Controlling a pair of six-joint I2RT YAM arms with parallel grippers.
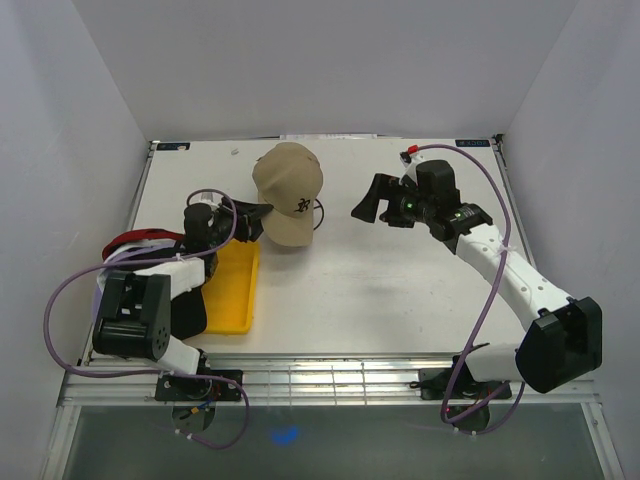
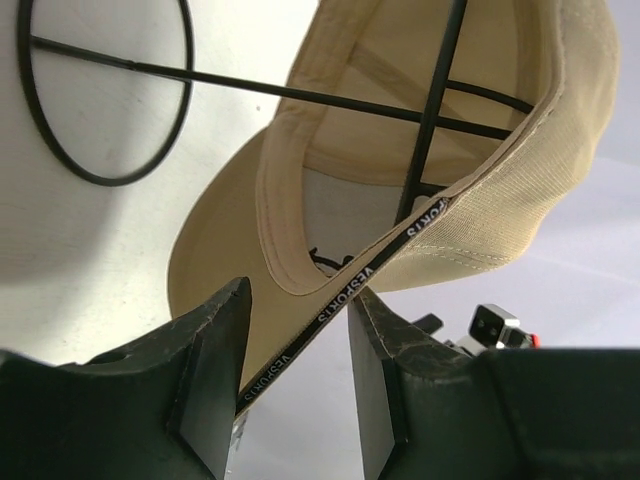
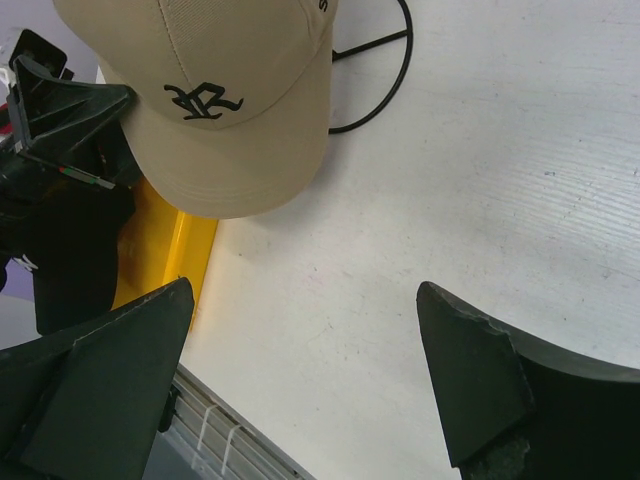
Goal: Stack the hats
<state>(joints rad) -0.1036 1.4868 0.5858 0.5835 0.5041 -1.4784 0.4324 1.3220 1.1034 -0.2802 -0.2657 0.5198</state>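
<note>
Table (image 1: 400,290): white, walled in on three sides. At its back centre stands a black wire stand (image 2: 430,110), and the tan cap (image 1: 288,192) sits on it, tilted.

Cap's long axis runs far to near. Brim points toward the arms' side, with the dark logo on the front panel just above it. From the left wrist we look up into the cap, where wires cross inside the crown.

Left gripper (image 1: 255,215) is at the cap's left lower edge. Its fingers (image 2: 210,370) stand apart with the cap's taped inner rim running between them; we see a gap on the right side of the rim, so the claw reads as released, not pinching.

Right gripper (image 1: 368,198) hangs right of the cap, apart from it, with jaws spread wide and only bare table between them.

Yellow tray (image 1: 235,300) lies near left, just by the brim. The left arm overhangs its left part, and what shows of the floor is plain yellow.

A red shape (image 1: 140,240) left of the tray is mostly hidden by that arm; we cannot tell what it is.
</note>
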